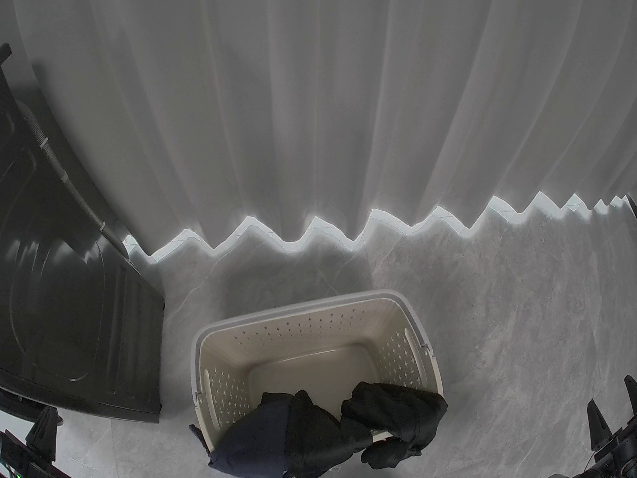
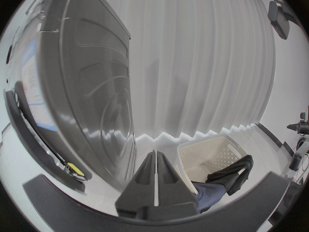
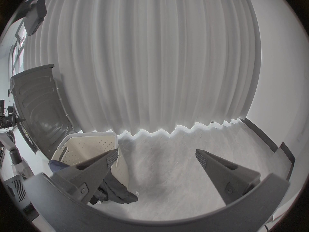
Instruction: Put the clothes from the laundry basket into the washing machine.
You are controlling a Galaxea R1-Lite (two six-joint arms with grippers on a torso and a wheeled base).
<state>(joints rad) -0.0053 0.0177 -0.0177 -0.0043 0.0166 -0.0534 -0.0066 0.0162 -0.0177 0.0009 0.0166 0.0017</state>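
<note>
The clothes (image 1: pixel 332 426) lay sideways over the laundry basket's (image 1: pixel 298 308) near rim, between my spread right gripper (image 3: pixel 156 152) and closed-up left gripper (image 2: pixel 155 153).

laundry basket (image 1: pixel 300 311): cream, perforated sides, upright on the floor | clothes (image 1: pixel 332 429): dark navy and black heap slung over its near rim, half hanging out | washing machine (image 1: pixel 73 313): dark grey, just left of the basket
</note>
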